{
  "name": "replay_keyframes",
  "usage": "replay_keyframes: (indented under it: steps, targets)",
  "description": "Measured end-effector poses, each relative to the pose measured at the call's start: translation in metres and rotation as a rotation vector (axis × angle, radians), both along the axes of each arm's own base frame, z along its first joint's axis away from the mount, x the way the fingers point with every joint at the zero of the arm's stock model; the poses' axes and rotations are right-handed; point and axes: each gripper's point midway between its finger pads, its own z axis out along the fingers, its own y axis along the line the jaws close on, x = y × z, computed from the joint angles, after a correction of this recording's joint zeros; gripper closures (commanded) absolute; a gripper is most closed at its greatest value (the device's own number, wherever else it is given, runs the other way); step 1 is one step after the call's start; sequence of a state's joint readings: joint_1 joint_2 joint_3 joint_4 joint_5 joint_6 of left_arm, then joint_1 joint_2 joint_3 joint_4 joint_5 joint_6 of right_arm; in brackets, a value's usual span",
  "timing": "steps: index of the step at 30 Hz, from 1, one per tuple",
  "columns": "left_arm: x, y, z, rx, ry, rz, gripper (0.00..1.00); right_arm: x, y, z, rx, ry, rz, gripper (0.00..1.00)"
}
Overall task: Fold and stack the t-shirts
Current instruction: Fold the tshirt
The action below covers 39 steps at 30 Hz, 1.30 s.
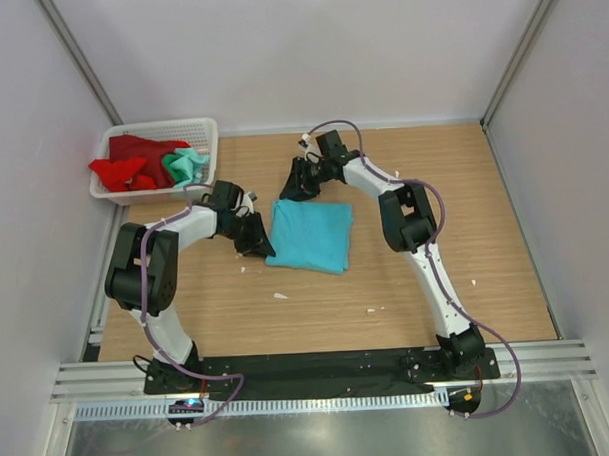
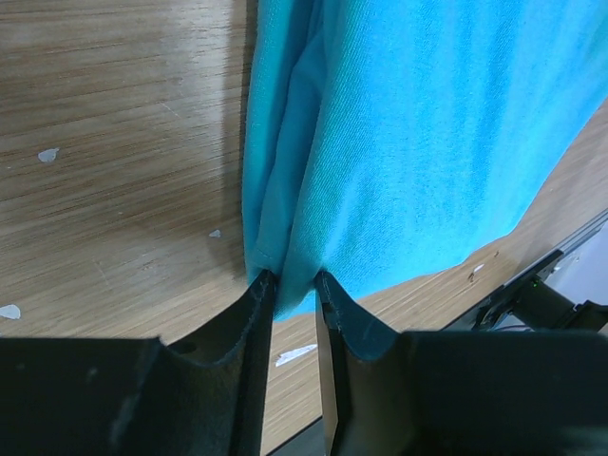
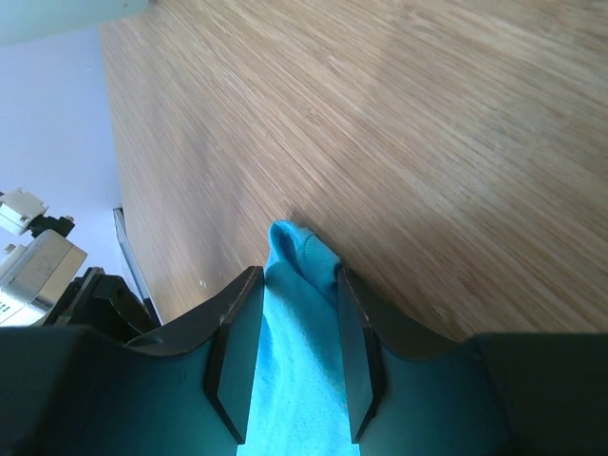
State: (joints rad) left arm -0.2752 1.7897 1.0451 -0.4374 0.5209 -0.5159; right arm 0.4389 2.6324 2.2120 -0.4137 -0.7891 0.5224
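We see the folded turquoise t-shirt (image 1: 312, 234) lying flat mid-table. Our left gripper (image 1: 257, 245) pinches its edge at 8 o'clock; our right gripper (image 1: 296, 188) is part open around its 11 o'clock corner. A red t-shirt (image 1: 130, 166) and a mint t-shirt (image 1: 187, 167) lie heaped in the white basket (image 1: 207, 126) at 10 o'clock.

No legible text, label, brand, number or sign in any of three views.
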Motion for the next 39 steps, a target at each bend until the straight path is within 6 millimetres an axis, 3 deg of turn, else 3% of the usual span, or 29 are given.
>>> replay_keyframes:
  steps: [5, 6, 9, 10, 19, 26, 29, 30, 33, 39]
  targets:
    - [0.000, 0.000, 0.000, -0.002, 0.002, -0.001, 0.81, 0.000, 0.003, -0.003, 0.007, 0.001, 0.005, 0.67]
    - [0.000, 0.000, -0.001, -0.003, 0.004, 0.000, 0.83, 0.000, 0.004, -0.004, 0.009, 0.002, 0.008, 0.72]
    - [-0.001, -0.001, -0.002, -0.005, 0.013, 0.001, 0.99, -0.003, 0.007, -0.007, 0.009, 0.007, 0.013, 0.78]
    - [-0.002, -0.001, -0.003, -0.005, 0.018, 0.003, 1.00, -0.003, 0.007, -0.008, 0.009, 0.008, 0.014, 0.79]
    - [-0.003, -0.002, -0.007, -0.012, 0.032, -0.003, 1.00, 0.005, 0.010, -0.009, -0.006, 0.007, -0.039, 0.92]
    - [-0.012, 0.000, -0.007, -0.018, 0.016, -0.001, 1.00, 0.011, 0.013, -0.004, 0.009, 0.028, -0.086, 0.93]
    - [-0.015, 0.001, -0.007, -0.021, 0.006, 0.001, 0.98, 0.011, 0.017, 0.000, 0.029, 0.038, -0.089, 0.75]
    - [-0.016, 0.002, -0.007, -0.021, 0.005, 0.002, 0.85, 0.011, 0.018, 0.001, 0.035, 0.042, -0.095, 0.67]
    - [-0.023, 0.003, -0.007, -0.019, 0.027, 0.004, 0.70, 0.017, 0.018, 0.003, 0.044, 0.023, -0.103, 0.52]
    - [-0.025, 0.004, 0.014, -0.020, 0.010, 0.006, 0.62, 0.026, -0.002, 0.019, -0.002, -0.005, -0.149, 0.26]
